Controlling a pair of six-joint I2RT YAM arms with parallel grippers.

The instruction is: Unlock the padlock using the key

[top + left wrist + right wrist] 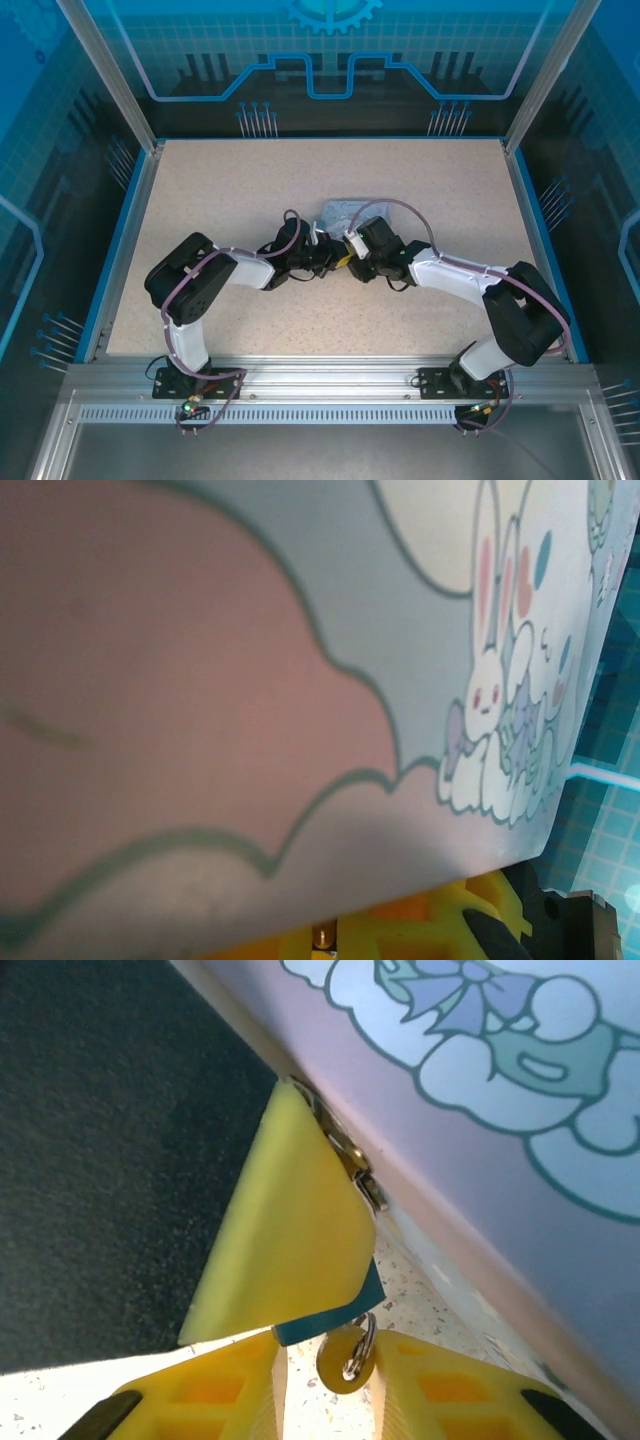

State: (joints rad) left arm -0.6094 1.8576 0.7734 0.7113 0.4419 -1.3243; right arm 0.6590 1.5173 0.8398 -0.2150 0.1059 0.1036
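Note:
In the right wrist view a sliver of the blue padlock (330, 1322) shows under a broad yellow finger (285, 1230) of my left gripper. Small metal parts (352, 1165) sit at that finger's far tip, against the tin. The key (342, 1362) hangs just below the blue edge, a brass round head with a split ring. My right gripper (328, 1365) stands slightly open around it; the ring touches one finger and a gap shows on the other side. My left gripper (322, 936) is nearly closed, a small brass bit in its gap. The grippers (322, 252) (350, 250) meet mid-table.
The pale blue-grey tin (343, 211) with a cartoon rabbit print (490, 680) lies just beyond both grippers, very close to both wrist cameras. Its printed side (520, 1070) rises right beside the padlock. Speckled tabletop (220, 190) stretches all around, bounded by blue rails (125, 240).

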